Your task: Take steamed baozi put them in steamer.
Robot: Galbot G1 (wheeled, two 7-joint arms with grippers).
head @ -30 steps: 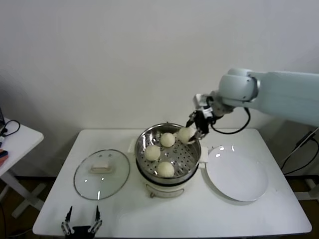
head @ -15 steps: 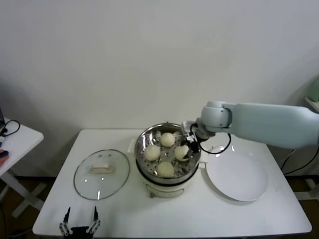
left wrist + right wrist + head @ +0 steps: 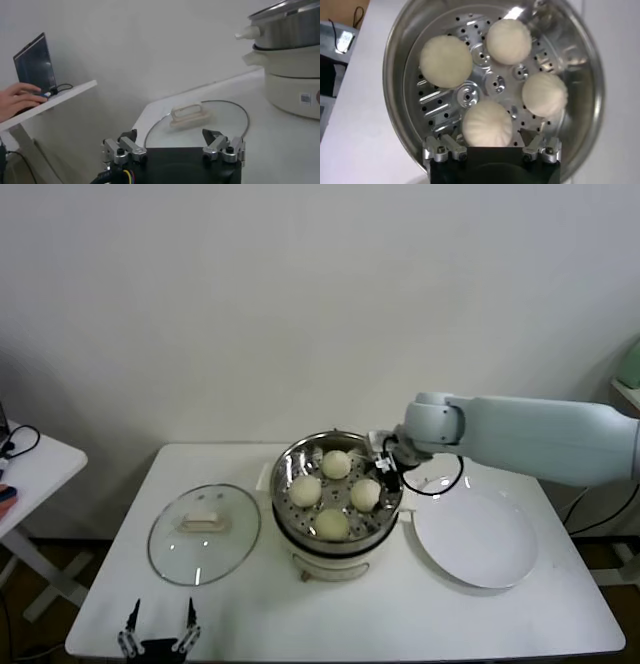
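The steel steamer (image 3: 284,472) stands on its cream pot base (image 3: 330,562) at the table's middle. Several cream-white baozi lie on its perforated bottom. My right gripper (image 3: 386,470) hangs over the steamer's right rim, open. In the right wrist view the right gripper (image 3: 488,135) has its fingers spread on either side of the nearest baozi (image 3: 487,124), which rests on the steamer (image 3: 400,60) bottom. That baozi shows in the head view (image 3: 365,494) too. My left gripper (image 3: 160,619) is parked low at the table's front left, open and empty; it also shows in the left wrist view (image 3: 169,134).
A round glass lid (image 3: 204,534) lies flat left of the steamer, just ahead of the left gripper (image 3: 200,112). An empty white plate (image 3: 475,539) lies right of the steamer. A small side table (image 3: 25,474) with a laptop (image 3: 32,65) stands at far left.
My right gripper came down from above the steamer's right rim with the baozi, then let go of it. The baozi now rests on the steamer bottom. The left arm has not moved.
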